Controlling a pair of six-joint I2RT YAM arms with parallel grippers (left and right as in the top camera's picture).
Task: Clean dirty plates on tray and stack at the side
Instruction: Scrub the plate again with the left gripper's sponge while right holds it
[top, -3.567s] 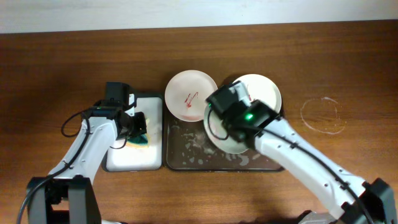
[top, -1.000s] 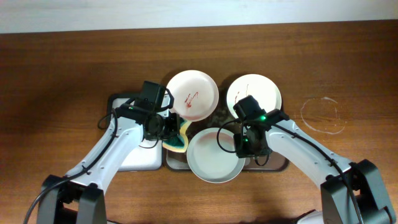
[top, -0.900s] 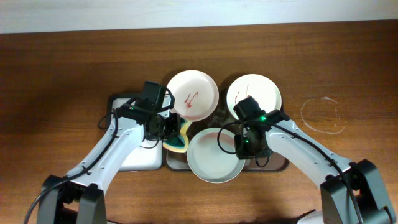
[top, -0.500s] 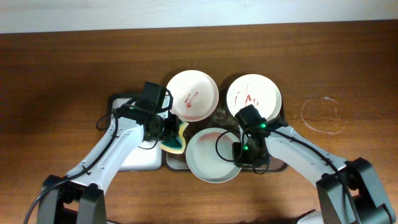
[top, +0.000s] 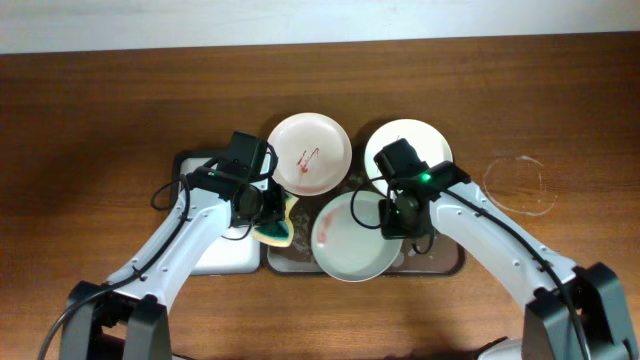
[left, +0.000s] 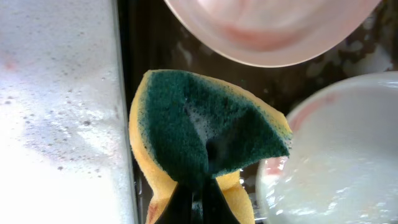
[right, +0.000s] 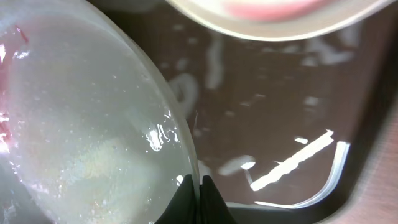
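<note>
Pinching the rim of the wet pale plate (top: 348, 242), the right gripper (right: 199, 198) holds it over the sudsy dark tray (right: 273, 106). The left gripper (left: 196, 200) clenches a green-and-yellow sponge (left: 199, 134) just beside it. Beyond, a red-smeared plate (top: 308, 152) and a white plate (top: 418, 138) sit at the tray's far edge.

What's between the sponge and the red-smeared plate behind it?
Only a bare, wet strip of the dark tray separates sponge and smeared plate; the left wrist view shows it.
</note>
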